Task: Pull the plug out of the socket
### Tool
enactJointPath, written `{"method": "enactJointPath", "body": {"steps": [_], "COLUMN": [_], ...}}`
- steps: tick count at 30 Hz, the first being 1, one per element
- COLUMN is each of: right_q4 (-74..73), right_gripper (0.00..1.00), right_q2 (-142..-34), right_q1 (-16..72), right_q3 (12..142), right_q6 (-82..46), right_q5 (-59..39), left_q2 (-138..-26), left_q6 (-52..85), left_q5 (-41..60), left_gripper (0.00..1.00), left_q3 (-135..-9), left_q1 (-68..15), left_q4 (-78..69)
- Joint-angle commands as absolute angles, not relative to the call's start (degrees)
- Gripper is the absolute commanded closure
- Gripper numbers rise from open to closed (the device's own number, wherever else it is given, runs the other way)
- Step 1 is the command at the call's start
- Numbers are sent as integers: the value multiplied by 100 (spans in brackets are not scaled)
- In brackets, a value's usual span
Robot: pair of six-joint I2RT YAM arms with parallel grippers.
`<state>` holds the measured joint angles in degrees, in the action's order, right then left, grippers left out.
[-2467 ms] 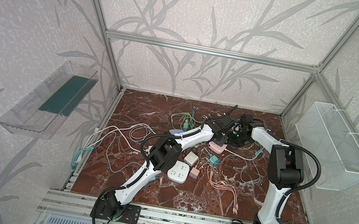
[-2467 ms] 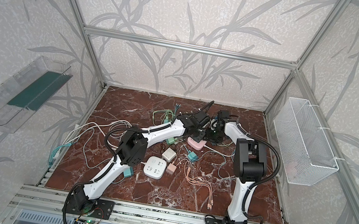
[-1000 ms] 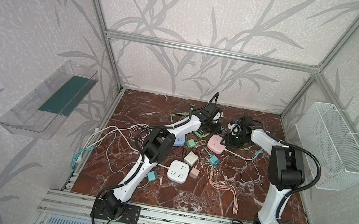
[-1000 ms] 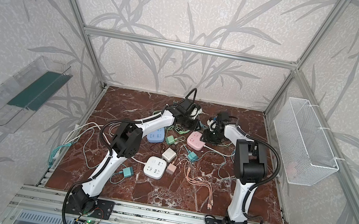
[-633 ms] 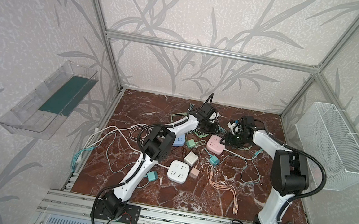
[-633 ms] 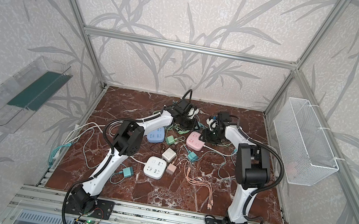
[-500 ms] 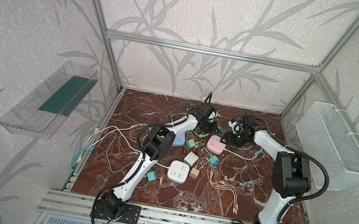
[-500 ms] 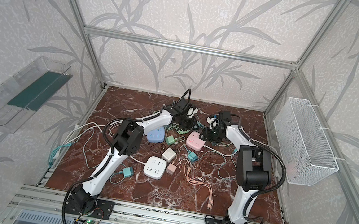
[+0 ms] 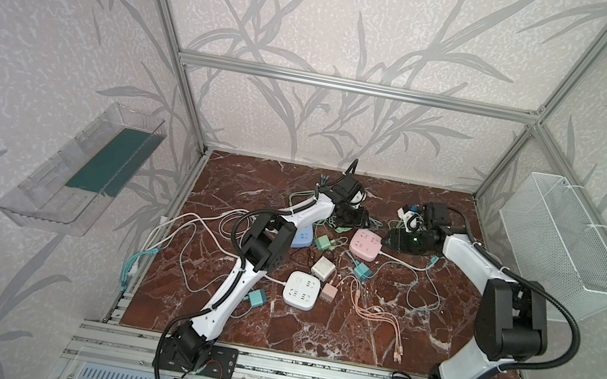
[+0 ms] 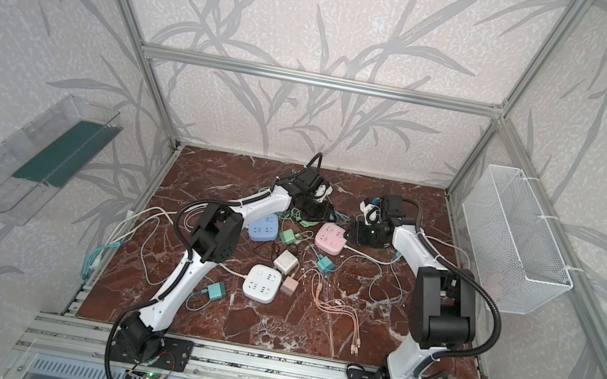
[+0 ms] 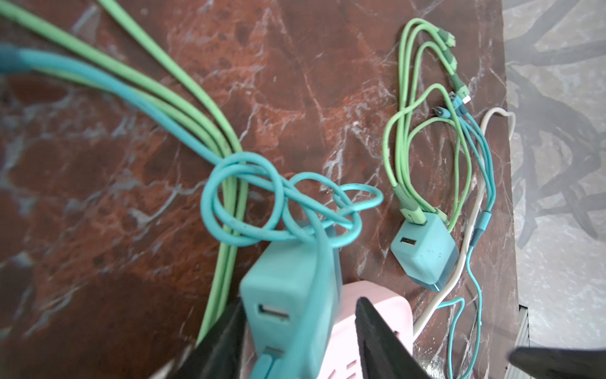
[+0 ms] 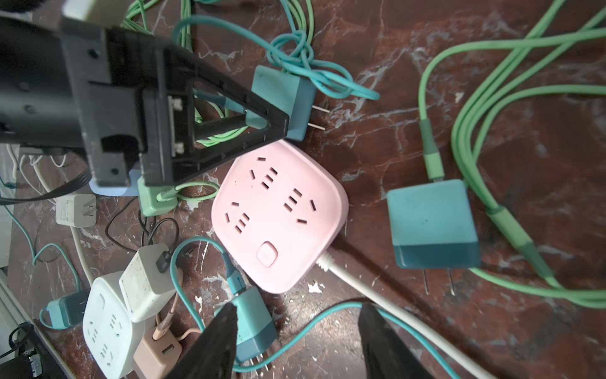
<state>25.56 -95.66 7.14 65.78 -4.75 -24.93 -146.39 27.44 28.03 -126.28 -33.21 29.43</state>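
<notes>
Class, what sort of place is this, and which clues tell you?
Probably a robotics test cell: an aluminium frame boxes it in, two robot arms stand on a rail, and sockets and chargers litter the tabletop.

White-shelled left arm (image 9: pixel 230 295) and right arm (image 9: pixel 464 259) bore black joints, looping black cables (image 9: pixel 577 346), triangular black gripper fingers (image 12: pixel 213 347).

Your teal plug (image 12: pixel 295 92) on its side, both prongs bare, just beside your pink socket (image 12: pixel 278 213), square, flat on the tabletop (image 12: pixel 393 65), every slot empty
</notes>
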Motion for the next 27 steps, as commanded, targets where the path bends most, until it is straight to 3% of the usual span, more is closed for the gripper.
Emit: {"method": "enactJointPath", "body": {"steps": [1, 8, 15, 27], "right_q4": [2097, 1217, 350, -3012], "right_gripper": [37, 24, 19, 8], "right_q2": [-9011, -8077, -7273, -6899], "right_q1": [617, 325, 118, 94], "right_q3": [6302, 5404, 4613, 2499], "right_q6": [-280, -256, -119, 26], "right_q5": [-2194, -1611, -1276, -171], "left_q2": [-14266, -13961, -13694, -12432], "left_q6": [2617, 2369, 2166, 1783], "left_q5": [2397, 1314, 668, -201], "left_gripper": [40, 30, 29, 23], "left_q3": [-12622, -12933, -13273, -12166], "left_q1": [-3314, -3307, -3314, -3439], "left_q4": [3216, 4200, 4977, 4860]}}
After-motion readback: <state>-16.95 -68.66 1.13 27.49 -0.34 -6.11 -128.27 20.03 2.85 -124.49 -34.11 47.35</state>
